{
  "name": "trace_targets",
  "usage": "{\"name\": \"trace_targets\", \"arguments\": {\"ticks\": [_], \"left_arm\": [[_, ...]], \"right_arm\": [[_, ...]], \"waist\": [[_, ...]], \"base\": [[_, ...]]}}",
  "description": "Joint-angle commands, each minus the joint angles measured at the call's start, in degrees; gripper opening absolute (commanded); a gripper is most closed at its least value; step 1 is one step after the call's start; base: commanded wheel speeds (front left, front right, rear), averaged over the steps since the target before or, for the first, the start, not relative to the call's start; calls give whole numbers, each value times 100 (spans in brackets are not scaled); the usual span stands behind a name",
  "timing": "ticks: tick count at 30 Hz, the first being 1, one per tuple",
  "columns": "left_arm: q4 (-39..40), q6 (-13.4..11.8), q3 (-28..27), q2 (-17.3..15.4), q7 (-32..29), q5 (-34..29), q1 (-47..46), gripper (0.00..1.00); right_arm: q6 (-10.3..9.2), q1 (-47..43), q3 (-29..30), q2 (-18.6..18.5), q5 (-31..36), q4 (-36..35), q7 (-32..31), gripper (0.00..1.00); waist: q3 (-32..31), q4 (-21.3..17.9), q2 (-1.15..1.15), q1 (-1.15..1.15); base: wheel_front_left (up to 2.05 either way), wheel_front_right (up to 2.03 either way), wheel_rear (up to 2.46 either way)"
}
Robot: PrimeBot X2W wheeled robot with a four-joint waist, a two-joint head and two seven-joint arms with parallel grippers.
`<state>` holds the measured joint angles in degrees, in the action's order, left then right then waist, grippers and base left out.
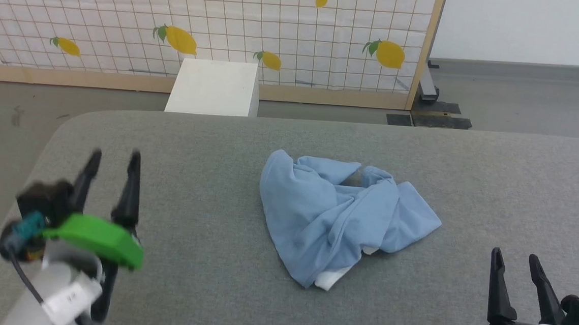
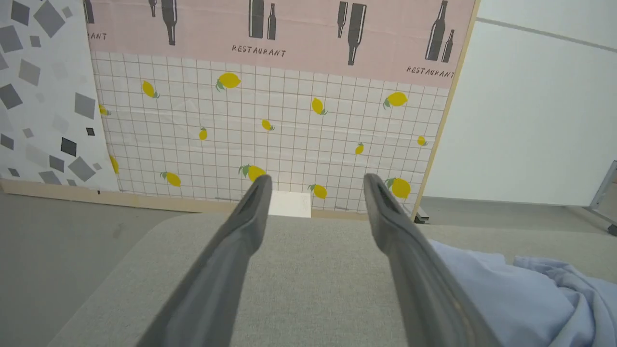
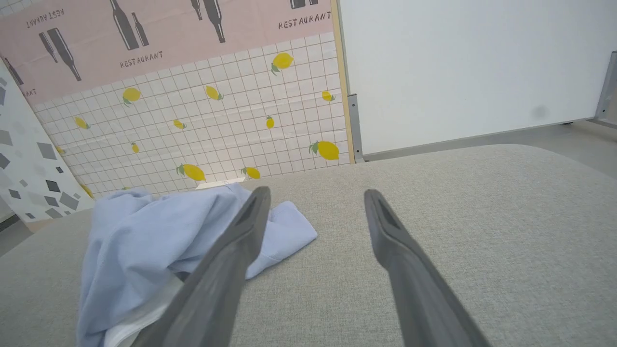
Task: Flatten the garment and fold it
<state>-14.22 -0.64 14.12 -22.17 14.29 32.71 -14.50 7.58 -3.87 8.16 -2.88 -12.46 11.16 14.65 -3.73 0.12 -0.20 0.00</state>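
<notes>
L gripper [image 1: 116, 154]: fingers wide apart, nothing btwn them, nothing held. It hangs over the L part of the table [image 1: 199, 289], well apart from the shirt [image 1: 326, 216]. In its wrist view there's bare grey cloth btwn the fingers, and the shirt's edge shows past the R finger.

R gripper [image 1: 514, 254]: also spread wide and empty, at the table's near R corner. It's near the shirt's R side but not touching. In its wrist view the L finger crosses in front of the heap.

Shirt: light blue, crumpled in a heap mid-table, btwn the two grippers. A bit of white shows at its near edge.

Beyond the far edge: white box [image 1: 215, 88], then a lemon-print panel [image 1: 279, 19].
</notes>
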Motion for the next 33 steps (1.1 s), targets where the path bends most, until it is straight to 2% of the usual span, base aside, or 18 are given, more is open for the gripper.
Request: {"name": "trace_targets", "arguments": {"ticks": [1,13,21,33], "left_arm": [[33,-40,40,-18,40,-136,225,100],[-97,-146,274,112,62,-423,811,100],[-104,-237,206,180,67,-418,940,100],[-10,-218,176,242,69,-386,1012,100]], "right_arm": [[-9,-52,-14,1,71,-46,35,100],[-9,61,-429,1,385,-98,35,100],[-9,85,-471,1,383,-70,35,100],[-9,253,-516,1,353,26,-113,100]], "waist": [[18,-7,20,0],[124,-90,20,0],[161,-139,20,0],[321,-130,20,0]], "base": [[0,0,0],[0,0,0],[0,0,0],[0,0,0]]}}
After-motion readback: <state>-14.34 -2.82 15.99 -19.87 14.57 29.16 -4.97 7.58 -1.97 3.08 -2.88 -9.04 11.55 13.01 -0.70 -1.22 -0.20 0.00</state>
